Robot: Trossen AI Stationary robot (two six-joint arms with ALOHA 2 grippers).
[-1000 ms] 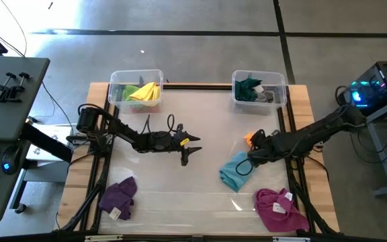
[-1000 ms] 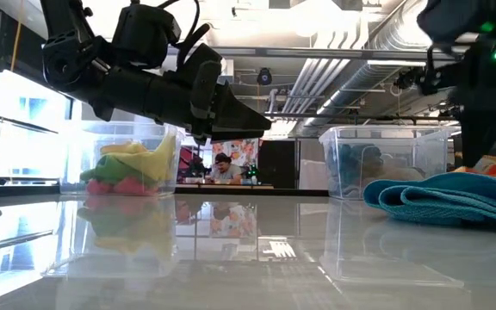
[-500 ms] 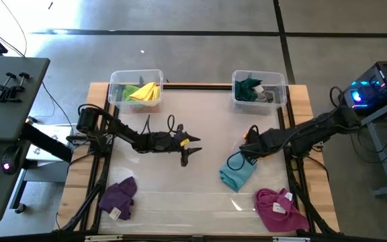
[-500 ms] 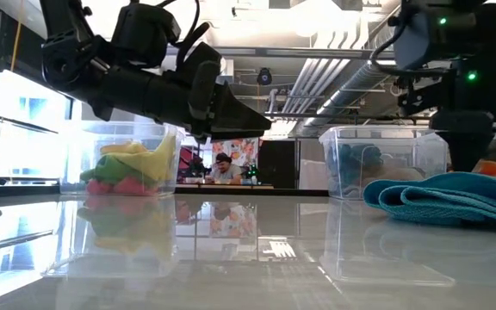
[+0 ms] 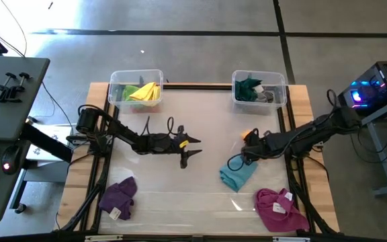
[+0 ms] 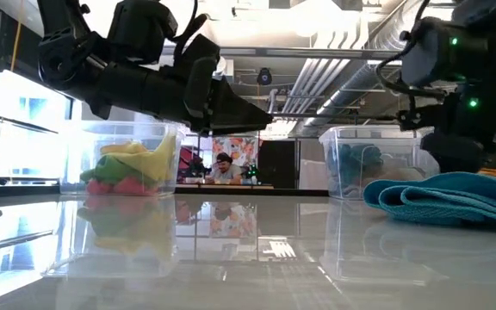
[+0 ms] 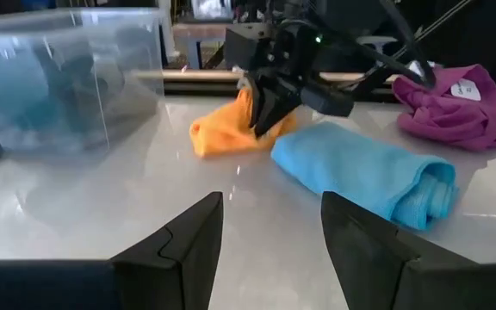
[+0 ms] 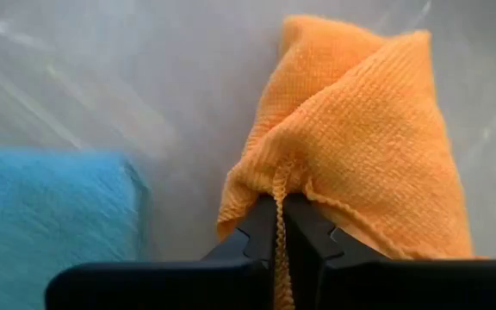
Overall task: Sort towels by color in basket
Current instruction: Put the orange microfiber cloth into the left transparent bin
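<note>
No writing can be read anywhere; the magenta towel (image 5: 279,208) and the purple towel (image 5: 119,197) each carry a small white tag, too small to make out. Four towels lie loose on the counter (image 5: 200,114): those two at the near edge, one light blue towel (image 5: 237,172), and one orange towel (image 8: 360,146) just beside it. Two clear bins stand at the far edge: the left bin (image 5: 136,87) holds yellow, green and pink cloths, the right bin (image 5: 259,88) dark teal and grey. The right end effector (image 8: 280,226) is pressed together, pinching the orange towel's edge. The left end effector (image 7: 268,226) hovers mid-counter, fingers spread, holding nothing.
</note>
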